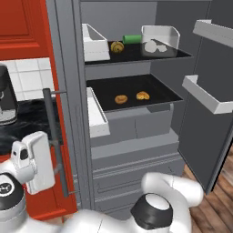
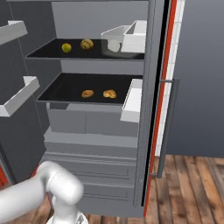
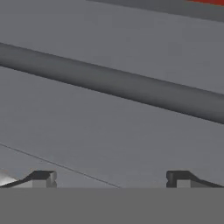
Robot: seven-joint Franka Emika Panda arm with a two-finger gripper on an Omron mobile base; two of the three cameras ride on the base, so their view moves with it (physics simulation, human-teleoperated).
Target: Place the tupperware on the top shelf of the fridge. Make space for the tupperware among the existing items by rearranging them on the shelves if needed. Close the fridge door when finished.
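Observation:
The grey fridge [image 1: 132,154] stands with both doors open. On the top shelf [image 1: 136,54] the clear-walled white tupperware [image 1: 160,41] [image 2: 114,43] sits at one end, and a pale lump [image 1: 154,46] shows through its wall. A green cylinder [image 1: 132,39] and a brown cookie [image 1: 117,47] lie beside it. Two orange pastries [image 1: 121,98] [image 1: 143,95] rest on the lower shelf [image 1: 132,84]. My gripper [image 3: 111,177] is open, facing the door's bar handle [image 3: 113,89] at close range with nothing between its fingers. The white hand [image 1: 34,161] hangs next to that handle [image 1: 53,136].
White bins [image 1: 207,93] line the open right door, and two more white bins ride on the left door. A coffee machine [image 1: 7,95] stands on the dark counter beside red cabinets [image 1: 18,22]. Wooden floor [image 2: 192,183] lies beyond the fridge.

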